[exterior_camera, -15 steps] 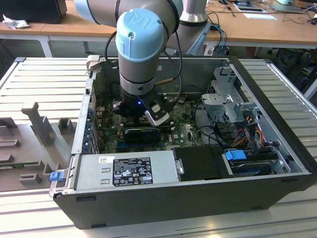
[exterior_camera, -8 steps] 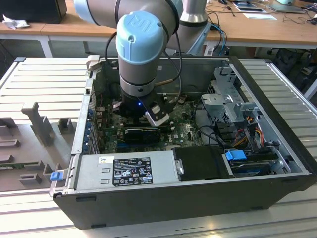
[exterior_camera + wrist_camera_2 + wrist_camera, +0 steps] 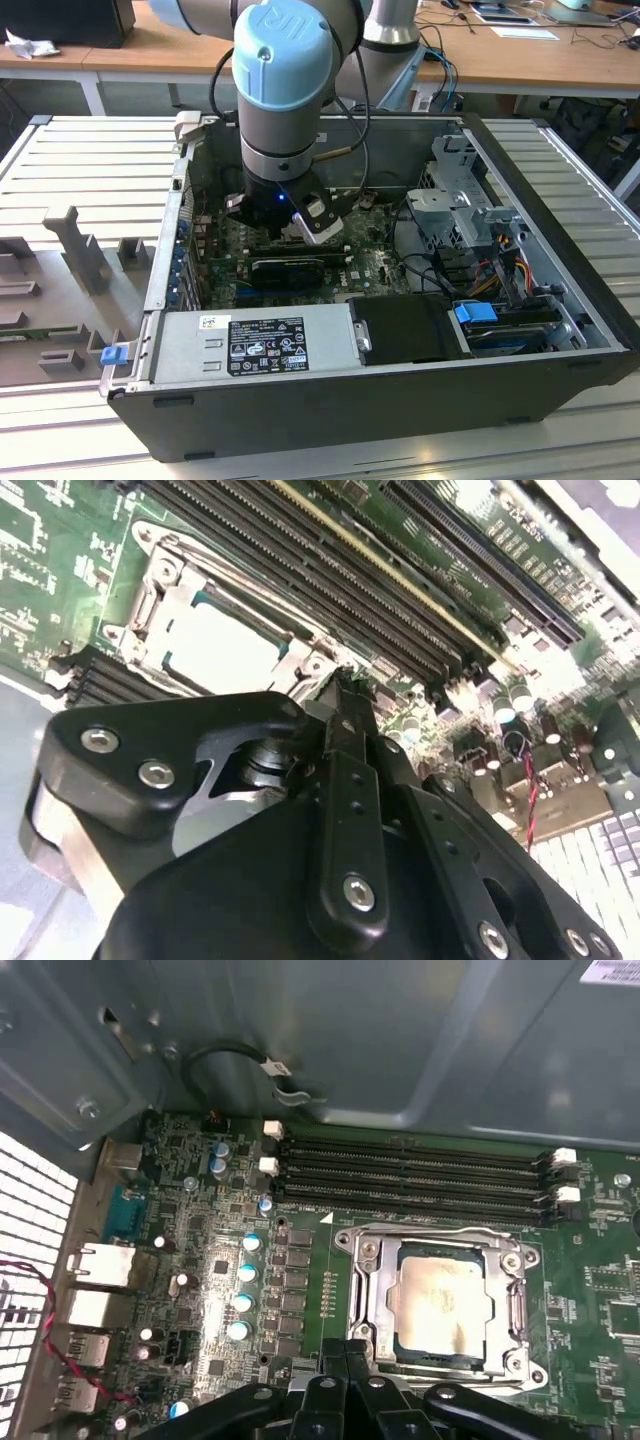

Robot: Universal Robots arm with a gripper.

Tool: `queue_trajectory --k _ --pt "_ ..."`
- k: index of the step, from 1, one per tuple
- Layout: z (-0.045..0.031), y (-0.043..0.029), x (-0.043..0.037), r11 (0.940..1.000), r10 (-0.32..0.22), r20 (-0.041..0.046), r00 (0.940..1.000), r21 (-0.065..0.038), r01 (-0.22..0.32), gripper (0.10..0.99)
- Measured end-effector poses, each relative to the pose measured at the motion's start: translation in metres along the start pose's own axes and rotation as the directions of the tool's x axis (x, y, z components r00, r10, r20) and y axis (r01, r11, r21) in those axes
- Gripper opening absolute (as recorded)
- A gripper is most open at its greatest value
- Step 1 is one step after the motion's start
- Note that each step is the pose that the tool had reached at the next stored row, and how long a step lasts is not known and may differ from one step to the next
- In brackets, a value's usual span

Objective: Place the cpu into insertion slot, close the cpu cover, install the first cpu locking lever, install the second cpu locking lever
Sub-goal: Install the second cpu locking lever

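First wrist view — end effector [image 3: 345,1385] partly hides cpu cover [image 3: 440,1305].

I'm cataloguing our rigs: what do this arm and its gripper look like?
The arm is silver-grey tube with a pale blue round joint cap bearing raised lettering; black cables run alongside it. The gripper is matte black, built from flat linkage plates fastened with silver screws.

Open room above the cpu [image 3: 437,1305] — memory slots [image 3: 410,1175] just beside.
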State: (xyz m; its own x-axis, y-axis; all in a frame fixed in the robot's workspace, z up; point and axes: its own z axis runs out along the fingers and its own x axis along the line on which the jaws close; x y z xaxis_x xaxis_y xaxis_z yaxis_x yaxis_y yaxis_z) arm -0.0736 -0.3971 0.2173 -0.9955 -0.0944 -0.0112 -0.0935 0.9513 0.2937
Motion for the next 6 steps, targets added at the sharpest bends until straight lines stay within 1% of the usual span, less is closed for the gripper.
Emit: queue_trajectory --k 3,6 --pt "-0.0049 0.0015 0.0 1.0 0.0 -0.0008 1.0 0.0 0.0 0.106" --pt "-0.006 0.0019 -0.0001 1.0 0.0 -0.0006 1.0 0.0 0.0 0.106"
